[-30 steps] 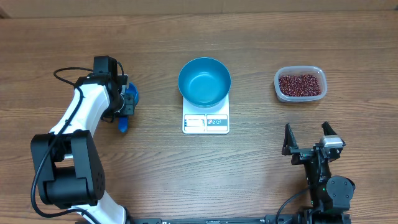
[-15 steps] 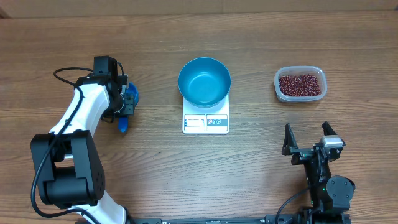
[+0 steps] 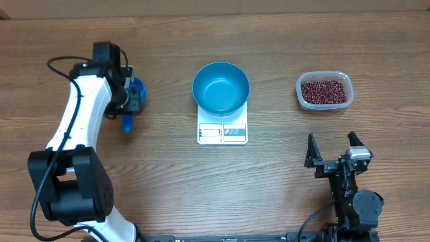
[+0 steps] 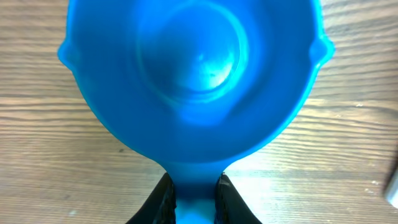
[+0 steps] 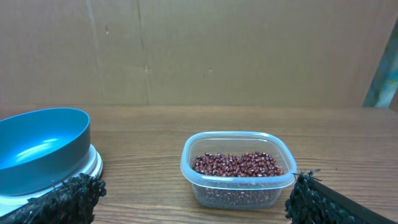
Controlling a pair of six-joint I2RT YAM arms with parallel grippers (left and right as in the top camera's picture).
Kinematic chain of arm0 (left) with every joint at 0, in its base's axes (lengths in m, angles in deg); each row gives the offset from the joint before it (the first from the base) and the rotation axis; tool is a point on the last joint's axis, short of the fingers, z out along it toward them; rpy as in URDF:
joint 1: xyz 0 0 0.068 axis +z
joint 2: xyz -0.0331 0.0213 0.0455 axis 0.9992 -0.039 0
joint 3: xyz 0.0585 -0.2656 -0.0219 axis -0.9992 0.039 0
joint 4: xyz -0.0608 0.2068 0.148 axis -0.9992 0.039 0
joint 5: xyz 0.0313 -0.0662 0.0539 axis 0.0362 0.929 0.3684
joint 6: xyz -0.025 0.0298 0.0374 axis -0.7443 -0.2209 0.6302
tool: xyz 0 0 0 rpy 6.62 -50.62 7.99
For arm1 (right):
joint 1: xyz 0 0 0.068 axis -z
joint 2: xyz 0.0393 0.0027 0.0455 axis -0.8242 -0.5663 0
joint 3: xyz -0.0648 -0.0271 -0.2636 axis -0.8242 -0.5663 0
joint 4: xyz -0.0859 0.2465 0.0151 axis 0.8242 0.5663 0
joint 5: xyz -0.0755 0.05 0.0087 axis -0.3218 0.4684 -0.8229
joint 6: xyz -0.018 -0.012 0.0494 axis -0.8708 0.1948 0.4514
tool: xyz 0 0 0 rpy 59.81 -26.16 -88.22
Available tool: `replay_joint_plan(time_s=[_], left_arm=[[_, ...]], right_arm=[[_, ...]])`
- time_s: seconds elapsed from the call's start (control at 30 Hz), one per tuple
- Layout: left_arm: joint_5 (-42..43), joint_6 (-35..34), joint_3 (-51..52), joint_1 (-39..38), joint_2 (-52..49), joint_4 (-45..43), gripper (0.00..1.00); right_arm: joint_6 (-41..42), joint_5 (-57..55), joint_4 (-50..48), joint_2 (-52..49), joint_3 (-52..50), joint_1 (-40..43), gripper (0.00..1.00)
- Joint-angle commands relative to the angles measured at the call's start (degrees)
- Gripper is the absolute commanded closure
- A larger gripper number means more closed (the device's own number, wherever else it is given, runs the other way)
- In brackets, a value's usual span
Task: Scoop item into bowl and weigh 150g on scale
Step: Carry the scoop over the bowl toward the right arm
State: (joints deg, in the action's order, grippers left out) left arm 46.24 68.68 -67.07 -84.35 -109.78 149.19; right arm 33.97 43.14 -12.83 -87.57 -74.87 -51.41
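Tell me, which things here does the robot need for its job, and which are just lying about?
Needed: beans, clear tub, teal bowl, white scale, blue scoop in the left gripper.
Just there: open right gripper; cardboard wall.

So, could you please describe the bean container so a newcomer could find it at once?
Start at the white scale in the middle of the table, with the teal bowl on it. On the robot's right, apart from both, sits a clear plastic tub. It alone is see-through and holds red-brown beans.
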Motion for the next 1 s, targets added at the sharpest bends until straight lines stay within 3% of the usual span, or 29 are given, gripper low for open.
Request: replay_joint_plan(time_s=[0.0,0.2,0.5,0.77,0.97], left_arm=[[0.68,-2.19,-7.72,0.13,0.17,4.09,0.96],[0.66,-5.16,-21.31,-1.75,0.17,12.11,0.95],[0.68,-16.70,-34.47,-8.90,0.20,18.23,0.96],[0.48,-26.45,-35.89,-20.57,0.20,18.47,0.96],[0.46,-39.65,-35.89,-27.26,0.20,17.86,0.96]], right_arm=[[-0.26,-0.07,-0.20,0.52,-0.59,0.15,0.00],[-0.26,-0.07,-0.20,0.52,-0.59,0.15,0.00],[-0.26,-0.07,-0.20,0.52,-0.59,0.15,0.00],[-0.26,-0.07,-0.20,0.52,-0.59,0.15,0.00],[-0.26,-0.07,-0.20,0.52,-0.59,0.15,0.00]])
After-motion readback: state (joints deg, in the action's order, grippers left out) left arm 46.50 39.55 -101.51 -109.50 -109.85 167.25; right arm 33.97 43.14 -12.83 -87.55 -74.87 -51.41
